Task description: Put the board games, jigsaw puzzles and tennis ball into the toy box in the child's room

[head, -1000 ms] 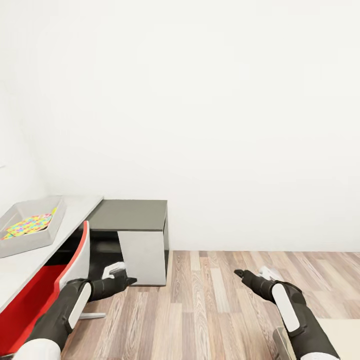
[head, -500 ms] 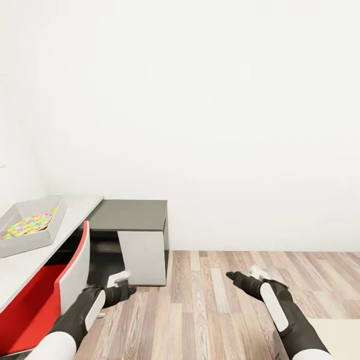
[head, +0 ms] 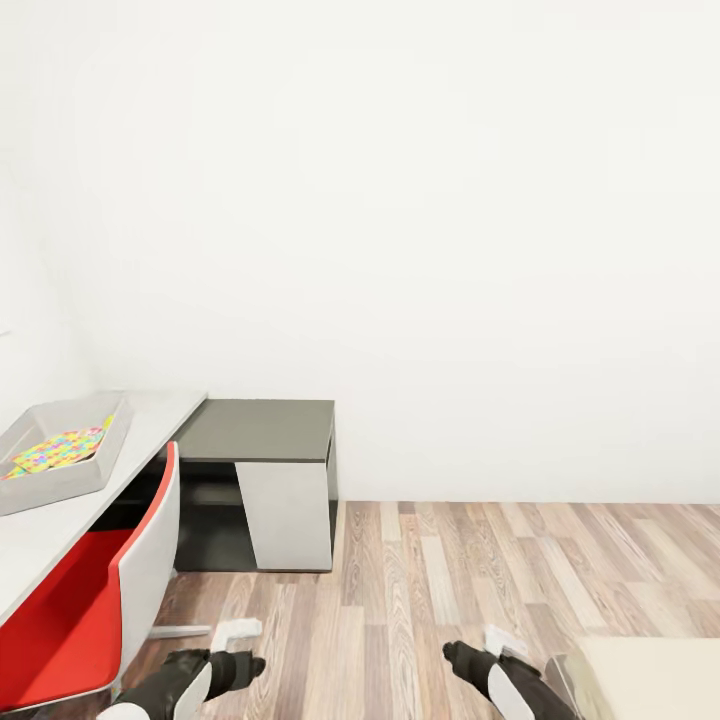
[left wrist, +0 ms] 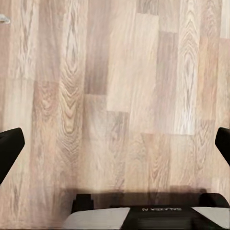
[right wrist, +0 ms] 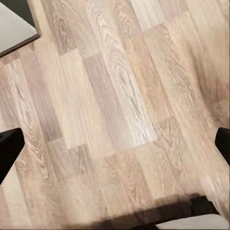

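The light grey toy box [head: 70,478] stands on the pale table [head: 160,410] at the left, with a multicoloured jigsaw puzzle [head: 55,450] lying inside it. The board games and the tennis ball are out of view. My left gripper [head: 252,664] hangs low over the plank floor beside the chair; in the left wrist view its fingertips [left wrist: 9,148] stand wide apart, open and empty. My right gripper [head: 455,655] is low near the bed corner, and its fingertips [right wrist: 9,148] are also spread, open with nothing between them.
A red chair [head: 70,610] with a white shell stands tucked at the table. The dark grey cabinet [head: 260,430] joins the table's end against the white wall. The beige bed corner [head: 650,675] shows at the lower right. Wood floor [head: 420,580] lies ahead.
Both arms have drawn back and down towards the lower edge of the head view. The room, the chair and the toy box have stayed in place.
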Tool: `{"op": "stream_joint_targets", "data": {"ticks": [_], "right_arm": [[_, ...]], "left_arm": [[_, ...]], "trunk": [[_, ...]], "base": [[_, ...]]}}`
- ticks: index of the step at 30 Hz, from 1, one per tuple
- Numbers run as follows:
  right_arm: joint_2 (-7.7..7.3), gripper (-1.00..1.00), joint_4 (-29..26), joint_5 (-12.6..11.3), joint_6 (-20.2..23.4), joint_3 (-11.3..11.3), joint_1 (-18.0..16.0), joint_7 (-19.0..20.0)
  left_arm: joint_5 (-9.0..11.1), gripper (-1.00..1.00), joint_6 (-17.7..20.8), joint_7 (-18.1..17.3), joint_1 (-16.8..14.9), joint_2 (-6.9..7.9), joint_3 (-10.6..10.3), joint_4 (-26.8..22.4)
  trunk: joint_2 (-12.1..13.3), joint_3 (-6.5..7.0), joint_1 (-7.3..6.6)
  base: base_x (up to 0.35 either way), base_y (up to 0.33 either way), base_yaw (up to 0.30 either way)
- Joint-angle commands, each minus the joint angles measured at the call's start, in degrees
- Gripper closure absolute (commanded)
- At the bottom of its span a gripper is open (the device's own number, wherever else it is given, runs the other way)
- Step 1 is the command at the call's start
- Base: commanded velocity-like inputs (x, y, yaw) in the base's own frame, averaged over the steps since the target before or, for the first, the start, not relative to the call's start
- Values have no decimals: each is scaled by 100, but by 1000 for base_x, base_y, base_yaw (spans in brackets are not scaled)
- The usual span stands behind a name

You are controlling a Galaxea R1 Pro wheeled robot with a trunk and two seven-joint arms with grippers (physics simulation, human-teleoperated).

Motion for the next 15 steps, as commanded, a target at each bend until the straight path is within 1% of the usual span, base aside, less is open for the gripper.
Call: {"op": "stream_joint_targets", "data": {"ticks": [1,2,4,6,7,10,11,13,15], "right_arm": [[0,-100,377,4,-259,81,-4,-38],[1,-100,769,38,-526,123,-4,-34],[4,-100,1513,81,-988,169,-4,-30],[17,-100,1945,93,-1309,188,72,-29],[19,-100,2005,95,-1362,190,136,-30],[23,-100,2179,114,-1571,198,736,-34],[23,-100,2190,113,-1606,198,829,-34],[11,-100,2221,106,-1751,200,1088,-34],[-6,-100,2232,95,-1834,200,1242,-35]], "left_arm": [[-38,-100,-313,-18,7,8,30,391],[-130,-100,-650,-15,27,16,27,717],[-344,-100,-1171,3,162,42,24,1085],[-504,-100,-1434,91,494,60,24,1236],[-528,-100,-1472,132,578,62,22,1257],[-605,-100,-1590,492,1017,71,20,1319],[-611,-100,-1607,548,1096,73,21,1324],[-627,-100,-1699,695,1366,102,24,1334],[-628,-100,-1766,745,1498,148,21,1339]], "trunk": [[-14,-13,4],[-14,-13,4],[-14,-13,4],[-14,-13,4],[-14,-13,4],[-14,-13,4],[-14,-13,4],[-14,-13,4],[-14,-13,4]], "base": [[0,0,0],[0,0,0],[0,0,0],[0,0,0],[0,0,0],[0,0,0],[0,0,0],[0,0,0],[0,0,0]]}}
